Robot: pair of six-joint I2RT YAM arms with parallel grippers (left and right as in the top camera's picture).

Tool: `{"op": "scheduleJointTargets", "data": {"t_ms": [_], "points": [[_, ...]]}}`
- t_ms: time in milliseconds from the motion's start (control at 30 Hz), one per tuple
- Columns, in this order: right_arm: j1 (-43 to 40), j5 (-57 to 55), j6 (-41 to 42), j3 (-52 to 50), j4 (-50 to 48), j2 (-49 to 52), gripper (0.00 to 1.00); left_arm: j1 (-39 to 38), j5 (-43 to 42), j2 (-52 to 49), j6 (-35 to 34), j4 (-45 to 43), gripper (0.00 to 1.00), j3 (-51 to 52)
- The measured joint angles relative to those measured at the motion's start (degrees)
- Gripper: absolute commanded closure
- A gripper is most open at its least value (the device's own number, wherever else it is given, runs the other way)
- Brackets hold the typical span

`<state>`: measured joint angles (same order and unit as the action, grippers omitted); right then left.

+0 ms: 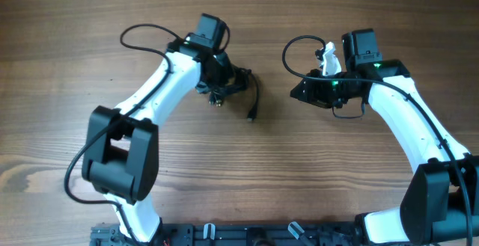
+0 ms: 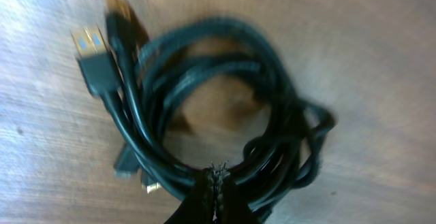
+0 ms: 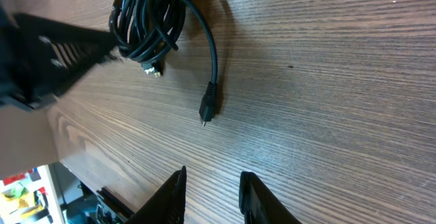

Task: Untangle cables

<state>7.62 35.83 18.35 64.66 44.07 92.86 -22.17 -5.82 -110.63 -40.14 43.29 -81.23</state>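
- Cables (image 1: pixel 230 81): a tight black coil on the table (image 1: pixel 60 89), upper middle of the overhead view, under the left arm's wrist.
- Left gripper (image 2: pixel 215 183): shut and empty above the near edge of the coil, with several strands crowded below the closed tips.
- Coil ends: a USB plug (image 2: pixel 92 47) with a blue tongue juts out on the far side from the fingers. A gold-tipped end lies just beside it, too blurred to name.
- Tail (image 3: pixel 216 60): one strand leaves the coil and curves out over bare wood. It ends in a small plug (image 3: pixel 208 108) that lies flat, apart from the coil and touching nothing else.
- Right gripper (image 3: pixel 212 176): released and holding nothing, fingers apart with only wood between them.
- Key relation: the small plug lies between the two grippers, on the right gripper's side of the coil. In the right wrist view it sits ahead of the open fingers, with the coil farther on and to the left.
- Long axis: in the overhead view the tail runs from the coil's right edge toward the robot's base, crosswise to the line joining the grippers.
- Judgement: the right arm is free and is well placed for the tail. The left looks set to anchor the coil while the tail is drawn off.
- Judgement: the fingers would need to straddle the tail across its axis. The small plug is low on the wood and may skid.
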Motion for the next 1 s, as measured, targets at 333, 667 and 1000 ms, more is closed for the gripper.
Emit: {"op": "scheduleJointTargets", "data": {"t_ms": [333, 667, 1000], "points": [[0.0, 0.2, 0.0, 0.0, 0.1, 0.0, 0.71, -4.9, 5.9, -1.5, -0.6, 6.8, 0.96, -0.1], [0.0, 0.2, 0.0, 0.0, 0.9, 0.0, 0.71, -5.3, 10.1, -2.1, 0.7, 10.1, 0.96, 0.5], [0.0, 0.2, 0.0, 0.0, 2.0, 0.0, 0.71, -5.0, 10.7, -2.3, 12.7, 16.7, 0.89, 0.9]]}}
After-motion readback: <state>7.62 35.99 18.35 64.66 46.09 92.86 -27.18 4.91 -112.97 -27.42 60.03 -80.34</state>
